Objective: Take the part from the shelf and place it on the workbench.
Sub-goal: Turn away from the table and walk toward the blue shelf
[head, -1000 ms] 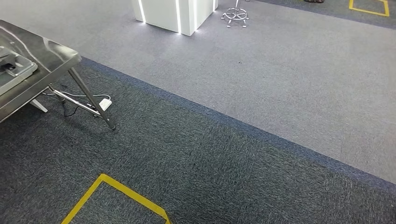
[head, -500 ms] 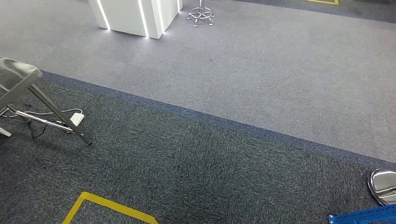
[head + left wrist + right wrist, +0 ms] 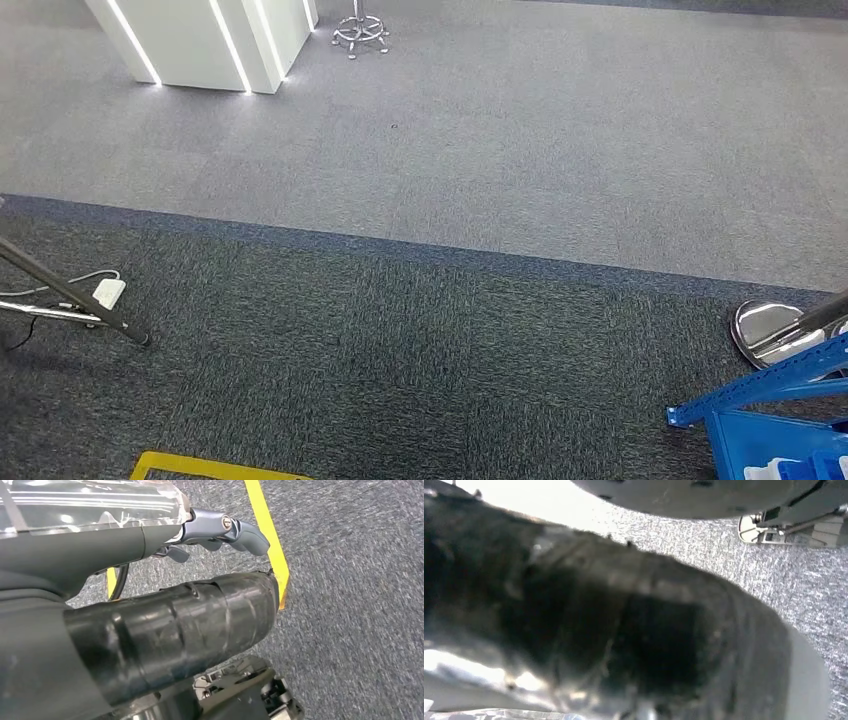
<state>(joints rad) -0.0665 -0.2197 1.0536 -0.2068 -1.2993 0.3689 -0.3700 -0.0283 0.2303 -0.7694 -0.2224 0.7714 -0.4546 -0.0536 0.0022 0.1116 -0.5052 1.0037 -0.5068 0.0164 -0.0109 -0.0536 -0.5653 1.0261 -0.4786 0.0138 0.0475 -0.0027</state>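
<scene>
Shelf (image 3: 768, 388) first: you can see one blue corner of its frame at the lower right of the head view, standing on the dark carpet (image 3: 420, 380), with blue bins (image 3: 800, 468) just inside it at the picture's edge. Whether any of them holds the part you cannot tell from here. Just beside the frame sits a shiny chrome base (image 3: 772, 330). At the far left, a slanted metal leg (image 3: 70, 295) meets the carpet, with a white power adapter (image 3: 108, 293) and its cable beside it. A corner of yellow floor tape (image 3: 200, 466) shows at the bottom, and beyond the light grey carpet (image 3: 560, 140) stand a white counter (image 3: 200, 40) with lit strips and a chrome stool base (image 3: 360, 35). Your left hand (image 3: 165, 625) hangs over the carpet near a yellow tape line, its fingers (image 3: 240, 530) stretched out apart from the thumb, with nothing in it. Your right hand (image 3: 624, 645) is a dark blur close to the lens, and you cannot tell how its fingers lie.
</scene>
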